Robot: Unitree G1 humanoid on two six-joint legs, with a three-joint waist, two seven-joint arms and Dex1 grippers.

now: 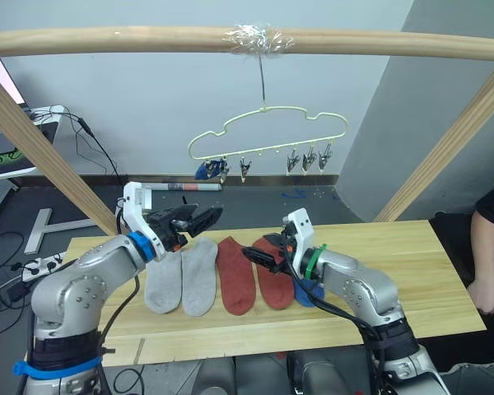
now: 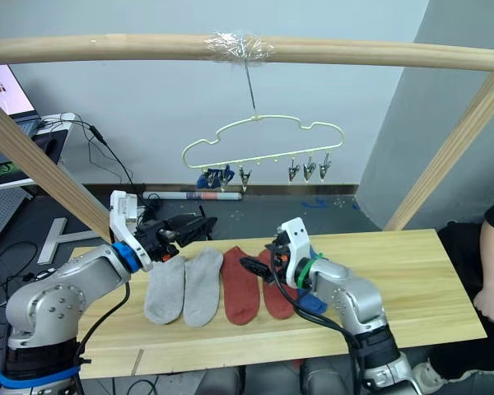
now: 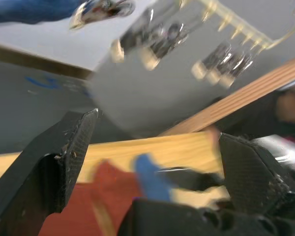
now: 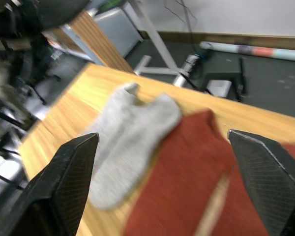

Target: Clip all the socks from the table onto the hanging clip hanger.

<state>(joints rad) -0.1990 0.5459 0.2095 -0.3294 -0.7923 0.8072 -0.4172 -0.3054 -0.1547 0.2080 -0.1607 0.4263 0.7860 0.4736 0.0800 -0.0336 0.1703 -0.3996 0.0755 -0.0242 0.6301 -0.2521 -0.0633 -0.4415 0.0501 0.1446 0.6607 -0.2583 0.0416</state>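
Socks first: I see two light grey socks (image 1: 181, 283) lying side by side on the bench (image 1: 395, 271), touching each other, with two rust red socks (image 1: 253, 281) just beside them toward my right. One blue sock (image 1: 306, 291) lies on the bench against the outer red one, partly hidden under my right arm. Another blue sock (image 1: 208, 170) already hangs from the clip at the left end of the clip hanger (image 1: 267, 136), which dangles from the wooden bar (image 1: 107, 39) behind the bench.

My left gripper (image 1: 199, 220) is raised above the bench's back edge, over the tops of the grey socks, its fingers spread and holding nothing. My right gripper (image 1: 258, 254) hovers over the red socks, fingers also spread wide and empty. A person (image 1: 492, 247) sits at the bench's right end.
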